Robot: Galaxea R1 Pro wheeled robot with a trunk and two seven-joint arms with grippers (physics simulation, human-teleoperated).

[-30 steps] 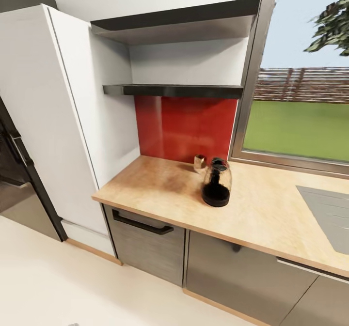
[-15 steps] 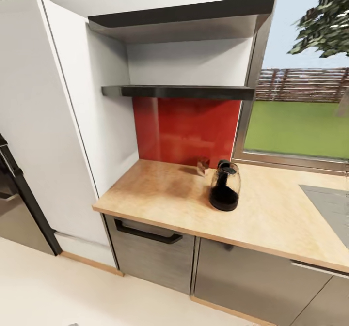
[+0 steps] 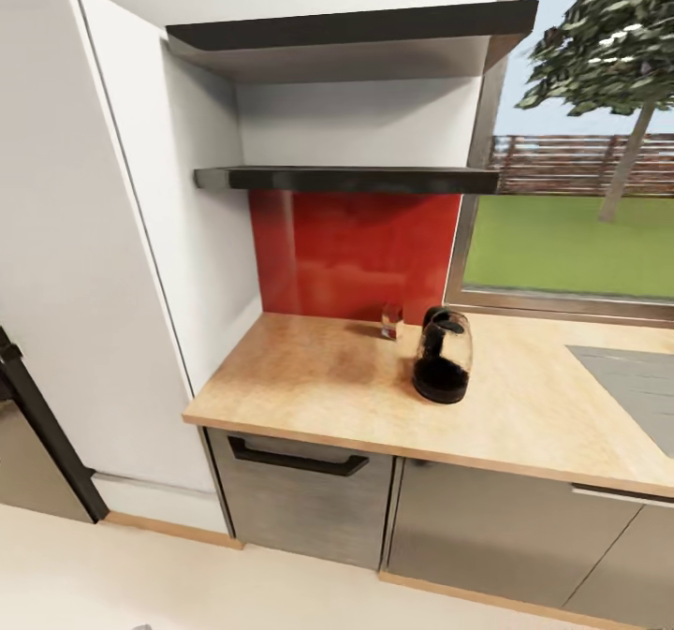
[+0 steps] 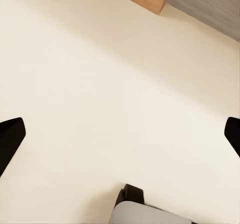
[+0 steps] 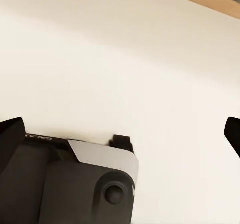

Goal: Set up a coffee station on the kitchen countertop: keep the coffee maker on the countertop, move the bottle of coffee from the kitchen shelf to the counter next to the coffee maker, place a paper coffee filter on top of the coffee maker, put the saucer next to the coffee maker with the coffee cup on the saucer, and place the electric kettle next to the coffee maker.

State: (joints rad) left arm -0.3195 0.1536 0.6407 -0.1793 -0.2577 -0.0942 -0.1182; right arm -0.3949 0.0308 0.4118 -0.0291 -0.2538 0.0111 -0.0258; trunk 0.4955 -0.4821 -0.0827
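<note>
A pale wood-grain worktop (image 3: 318,377) with a matt finish carries a clear glassy kettle (image 3: 443,356) on a black base, before a glossy red backsplash (image 3: 351,251), dark shelves (image 3: 346,179) and brushed grey cabinet fronts (image 3: 300,508).

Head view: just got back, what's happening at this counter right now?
Nothing is being handled. The robot faces the wooden countertop, where a glass electric kettle stands beside a small glass cup near the red backsplash. The two dark shelves above show nothing on them from here. Both wrist cameras look down at the pale floor, with the left gripper and right gripper fingers spread wide and empty.
</note>
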